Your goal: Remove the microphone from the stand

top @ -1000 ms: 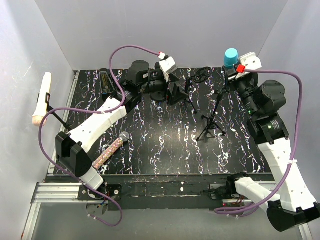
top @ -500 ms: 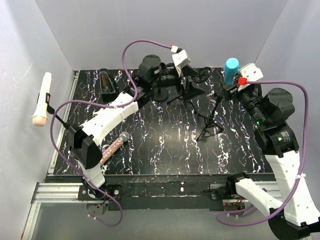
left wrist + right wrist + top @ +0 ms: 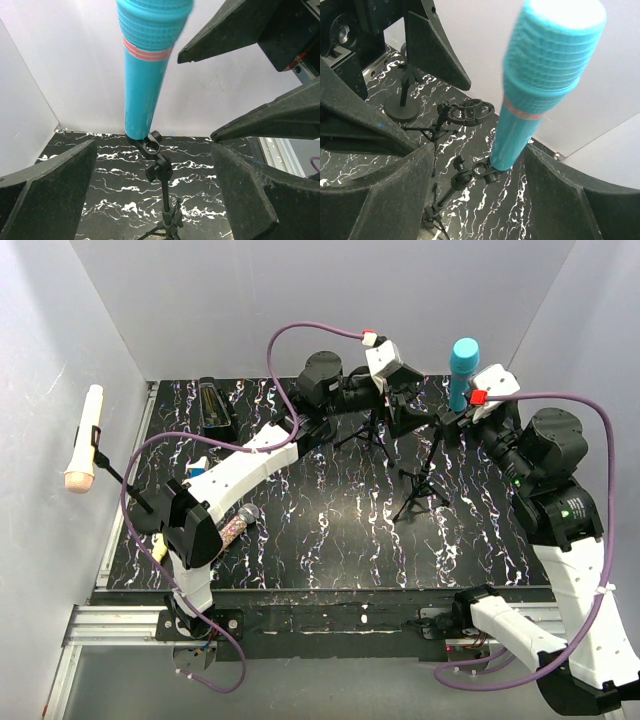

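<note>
**Operator:** Where is the microphone right now?

**Spotter:** Your blue microphone [image 3: 463, 362] stands head up in the clip [image 3: 151, 142] at the top of the stand [image 3: 422, 480], leaning slightly. It is not off the stand yet.

**Operator:** And my left jaws?

**Spotter:** Your left jaws are wide apart. From the left wrist you see 1 finger [image 3: 47, 185] on each side, with the clip and the stand's pole in the gap, touching neither.

**Operator:** The right jaws?

**Spotter:** Also apart. From the right wrist you have 1 finger [image 3: 380, 200] on each side of the microphone's lower end, and both are clear of it. The 2 pairs of jaws face each other across the top of the stand.

**Operator:** What else is around the stand?

**Spotter:** Just left of the stand you have a second stand [image 3: 467, 112] with a ring mount, and a round-based post [image 3: 402, 105] beyond that. Well left of the stand, a glittery microphone [image 3: 232, 527] lies on the desk [image 3: 330, 540]. Further left of the stand, a white microphone [image 3: 83, 437] is held up by the side wall. A black box [image 3: 215, 408] sits at the desk's back edge, far left of the stand.
</note>
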